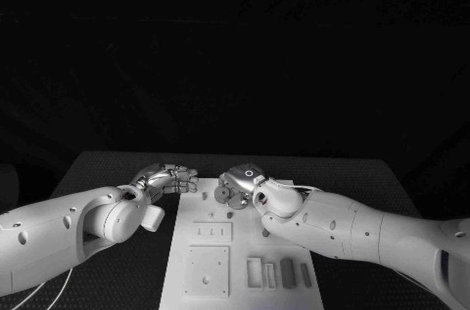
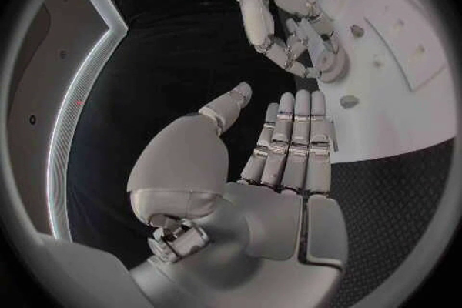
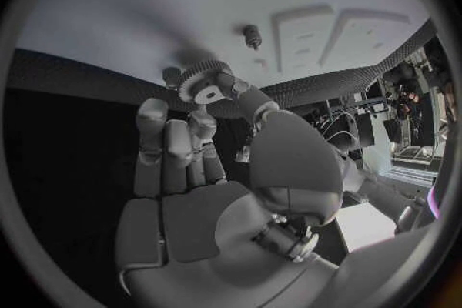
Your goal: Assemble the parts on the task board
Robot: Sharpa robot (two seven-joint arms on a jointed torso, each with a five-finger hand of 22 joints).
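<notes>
Black desk (image 1: 108, 164), dark backdrop. Head view: white task board (image 1: 186, 255) lies lengthwise between the arms. Left hand (image 1: 166, 179) sits at the board's far left corner, fingers straight and together, nothing visibly in them. Right hand (image 1: 240, 184) is over the board's far end, fingers closed around a round gear (image 1: 227, 194). Rectangular parts (image 1: 287, 272) lie in a row near the right forearm.

Left wrist view: left hand (image 2: 279, 146) has fingers straight and side by side, thumb apart, holding nothing; beyond its fingertips the right hand (image 2: 289, 31) holds the gear (image 2: 337, 61) against the board (image 2: 404, 100).

Right wrist view: right hand (image 3: 207, 138) pinches the toothed gear (image 3: 202, 83) at its fingertips, just beside a small peg (image 3: 252, 35) standing on the board (image 3: 192, 8).
</notes>
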